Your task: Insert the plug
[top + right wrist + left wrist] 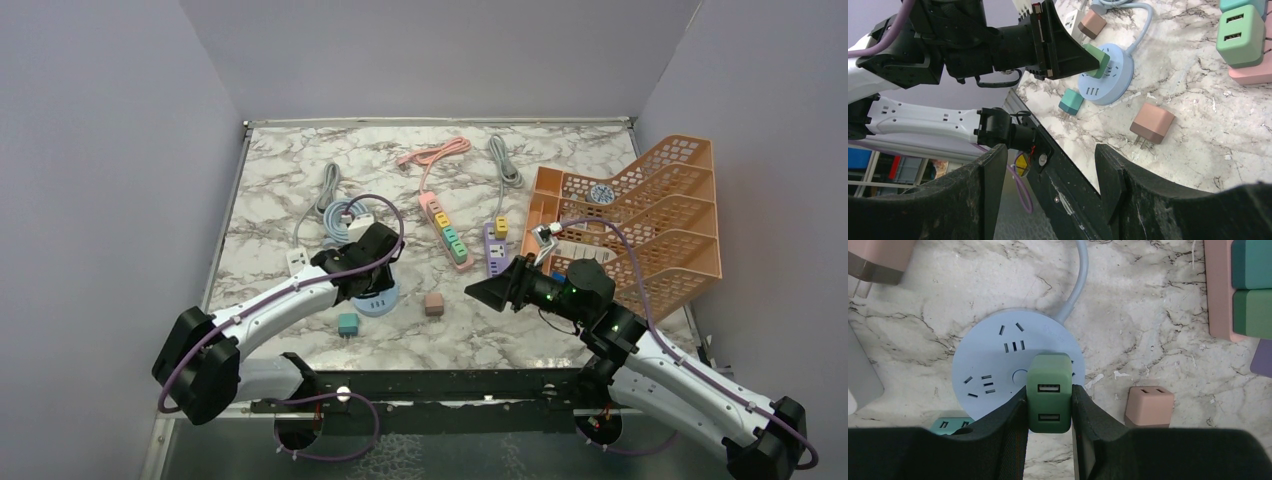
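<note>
Overhead and close wrist views share the round socket [990, 347].

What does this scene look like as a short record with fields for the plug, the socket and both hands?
left hand: shut on the green plug
green plug position: against the face of the round blue socket, near its edge; whether it is seated is unclear
right hand: open, holding nothing
loose plugs: pink plug and teal plug lying on the marble table beside the socket
</note>
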